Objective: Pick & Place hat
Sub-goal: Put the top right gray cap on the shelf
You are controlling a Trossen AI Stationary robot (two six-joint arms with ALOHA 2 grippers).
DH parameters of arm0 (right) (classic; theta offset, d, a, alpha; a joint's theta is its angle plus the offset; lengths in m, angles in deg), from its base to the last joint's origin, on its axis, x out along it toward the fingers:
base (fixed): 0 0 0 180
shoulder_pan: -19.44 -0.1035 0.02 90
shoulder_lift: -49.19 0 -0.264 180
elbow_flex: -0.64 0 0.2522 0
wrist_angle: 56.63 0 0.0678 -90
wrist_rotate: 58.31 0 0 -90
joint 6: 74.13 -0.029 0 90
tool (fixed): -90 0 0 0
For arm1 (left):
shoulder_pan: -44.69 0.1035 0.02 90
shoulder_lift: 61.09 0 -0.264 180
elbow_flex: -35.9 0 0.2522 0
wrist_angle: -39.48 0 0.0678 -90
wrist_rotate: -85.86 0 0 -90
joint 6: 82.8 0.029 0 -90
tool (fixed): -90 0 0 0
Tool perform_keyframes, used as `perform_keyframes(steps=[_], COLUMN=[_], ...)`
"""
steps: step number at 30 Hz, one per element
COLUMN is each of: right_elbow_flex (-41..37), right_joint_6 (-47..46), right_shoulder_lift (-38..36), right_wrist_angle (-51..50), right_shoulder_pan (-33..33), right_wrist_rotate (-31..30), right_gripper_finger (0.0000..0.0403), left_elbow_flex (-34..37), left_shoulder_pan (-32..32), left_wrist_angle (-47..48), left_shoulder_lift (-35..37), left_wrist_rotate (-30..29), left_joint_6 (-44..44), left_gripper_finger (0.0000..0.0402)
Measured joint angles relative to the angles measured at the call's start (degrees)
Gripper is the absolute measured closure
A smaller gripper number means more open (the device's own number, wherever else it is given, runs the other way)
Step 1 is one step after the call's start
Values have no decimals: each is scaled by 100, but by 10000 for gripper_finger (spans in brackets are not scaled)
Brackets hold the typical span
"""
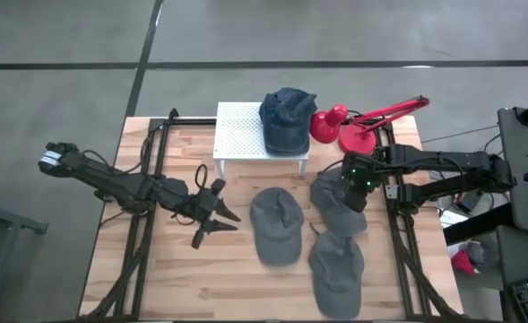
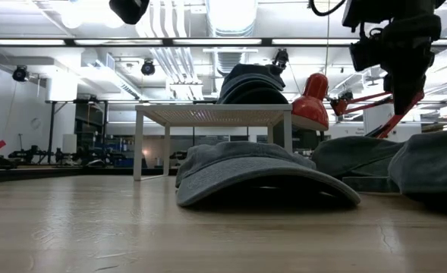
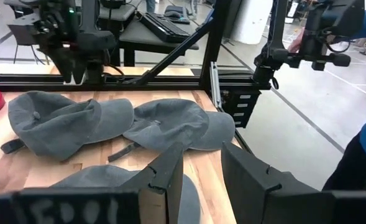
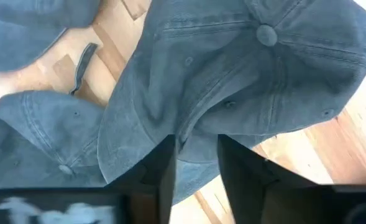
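On the wooden counter (image 1: 156,278) we see three soft grey caps; the right claw (image 1: 357,199), parted, hovers over one cap (image 1: 338,203). The left claw (image 1: 217,213) is open.

1. Grey concrete floor (image 1: 66,54) with dark seams surrounds the wooden table (image 1: 174,278).
2. The ceiling (image 2: 231,19) carries long strip lights, pale ducts and hanging cameras.
3. Benches with equipment (image 2: 48,155) stand far back.
4. A dark desk holding a keyboard (image 3: 164,25) stands beyond the table.
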Motion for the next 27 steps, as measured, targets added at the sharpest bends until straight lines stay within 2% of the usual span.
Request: perform_keyframes(steps=[6,14,20,27], right_elbow_flex=[-9,-17,-17,-17], right_joint_6=[-177,-279,-275,-272], right_shoulder_lift=[209,956,1426,1539], right_wrist_angle=[-15,-51,-108,-146], right_shoulder_pan=[160,180,178,178], right_wrist_rotate=[-7,-20,-26,-44], right_gripper_finger=[212,137,110,97], left_elbow_flex=[0,0,0,0], left_shoulder_pan=[0,0,0,0], left_wrist_angle=[5,58,169,253], left_shoulder_lift=[0,0,0,0], left_wrist_rotate=[3,11,18,22], left_joint_6=[19,23,23,24], left_gripper_finger=[289,289,289,289])
